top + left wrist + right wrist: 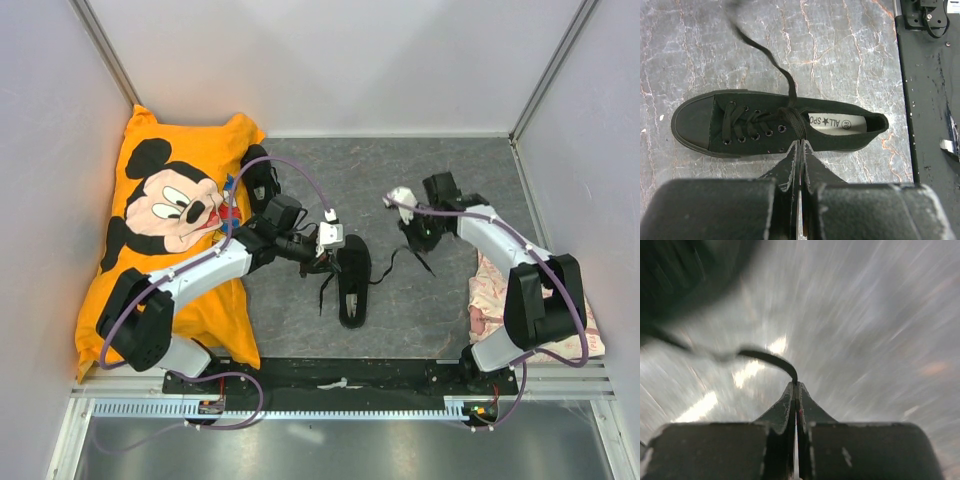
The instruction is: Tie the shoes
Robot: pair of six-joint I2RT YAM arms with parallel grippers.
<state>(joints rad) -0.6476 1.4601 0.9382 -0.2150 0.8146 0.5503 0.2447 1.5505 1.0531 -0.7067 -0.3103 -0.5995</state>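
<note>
Left wrist camera shows me a matte black canvas shoe [775, 125] flat on the marbled grey mat [850, 55], mid-table, its opening holding a pale printed label [832, 121]. My left gripper [799, 146] sits just beside its side wall, blades pressed together, a black lace running into their tips. My right gripper [795, 386], in a blurred picture, pinches a thin flat lace [765, 355] at its tips.

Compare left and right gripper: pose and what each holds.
Position: Left gripper sits against the shoe, at its side by the eyelets; Right gripper is away from the shoe.
Hold: Right gripper is clamped on a lace; Left gripper pinches a lace too.
Shared: both jaws are closed.
</note>
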